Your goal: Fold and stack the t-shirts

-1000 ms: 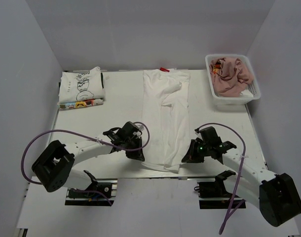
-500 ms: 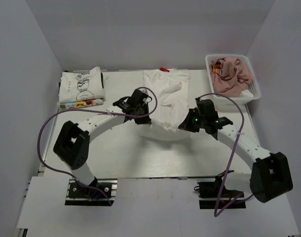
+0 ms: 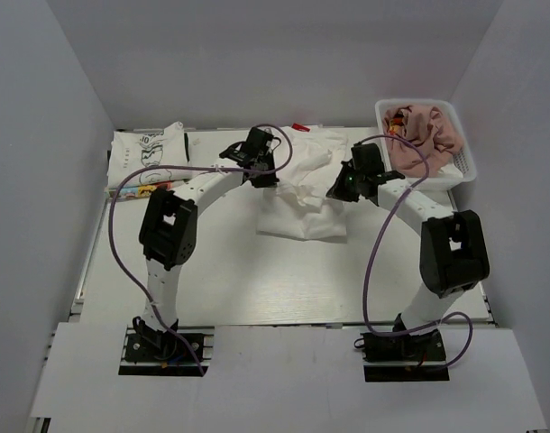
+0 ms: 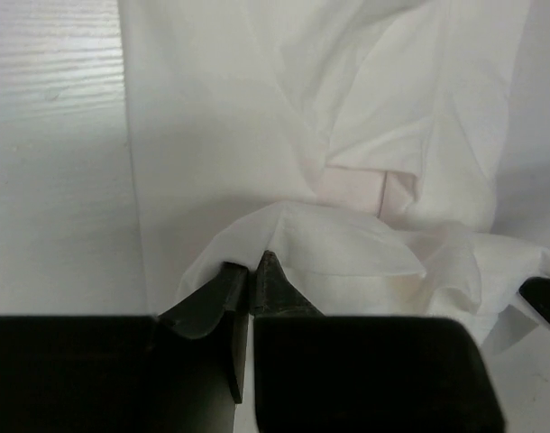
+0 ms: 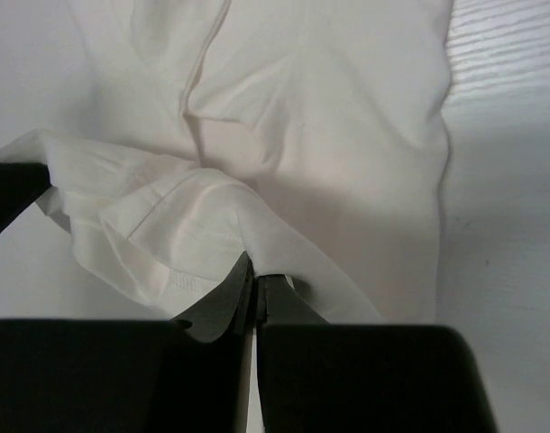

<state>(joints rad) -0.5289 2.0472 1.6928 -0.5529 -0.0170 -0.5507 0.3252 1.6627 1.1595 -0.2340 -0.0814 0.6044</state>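
Your top view looks down from afar, wrist views close behind left claw [image 4: 254, 265], right claw [image 5: 255, 272], all sharing white t-shirt [image 3: 302, 216].

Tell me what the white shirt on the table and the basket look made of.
The white shirt looks like soft, thin fabric, probably cotton knit with a matte finish: it creases, drapes in loose folds and shows a stitched hem. The basket looks like rigid white plastic: it has lattice walls and keeps its shape. Its sheen is too small to judge.
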